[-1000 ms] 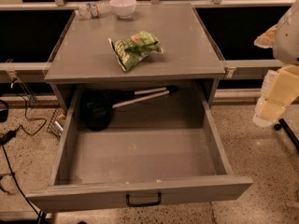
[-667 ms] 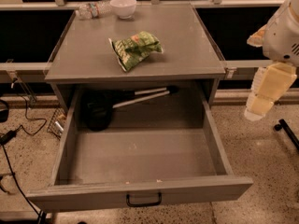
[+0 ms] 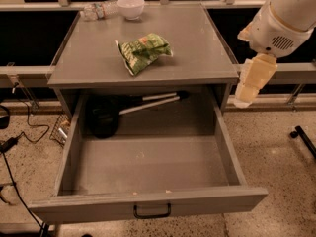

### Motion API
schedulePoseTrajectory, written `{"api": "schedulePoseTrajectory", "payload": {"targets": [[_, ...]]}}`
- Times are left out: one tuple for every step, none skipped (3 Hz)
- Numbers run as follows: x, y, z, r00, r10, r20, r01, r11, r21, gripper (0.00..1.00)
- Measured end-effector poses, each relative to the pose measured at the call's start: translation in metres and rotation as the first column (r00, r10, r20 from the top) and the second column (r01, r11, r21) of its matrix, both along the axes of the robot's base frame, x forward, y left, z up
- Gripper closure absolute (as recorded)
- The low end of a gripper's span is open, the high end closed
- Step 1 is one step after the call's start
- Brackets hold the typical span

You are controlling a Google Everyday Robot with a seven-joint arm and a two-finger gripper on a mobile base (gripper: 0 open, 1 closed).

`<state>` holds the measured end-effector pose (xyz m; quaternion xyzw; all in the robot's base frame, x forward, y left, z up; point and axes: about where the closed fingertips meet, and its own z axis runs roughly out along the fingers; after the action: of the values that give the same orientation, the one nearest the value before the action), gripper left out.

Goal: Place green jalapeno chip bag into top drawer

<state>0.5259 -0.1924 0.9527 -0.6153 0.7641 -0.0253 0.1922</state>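
Note:
The green jalapeno chip bag lies on the grey cabinet top, near its middle. The top drawer is pulled wide open below it, with a small black pull handle on its front panel. My gripper hangs off the white arm just past the cabinet's right front corner, to the right of the bag, well above the cabinet top. It holds nothing.
A black ladle with a silver handle lies at the back of the drawer. A white bowl and a clear plastic bottle sit at the cabinet's back left. Cables run over the floor at left.
My arm and gripper have moved left, from the right edge of the view towards the cabinet's right front corner. The bag and the drawer have not moved.

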Motion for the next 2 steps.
{"api": "schedulePoseTrajectory", "payload": {"targets": [[0.041,0.021,-0.002,0.9989,0.043,0.02,-0.044,0.998,0.041,0.0],[0.135,0.079,-0.018,0.9919,0.12,0.041,-0.124,0.988,0.096,0.0]]}}
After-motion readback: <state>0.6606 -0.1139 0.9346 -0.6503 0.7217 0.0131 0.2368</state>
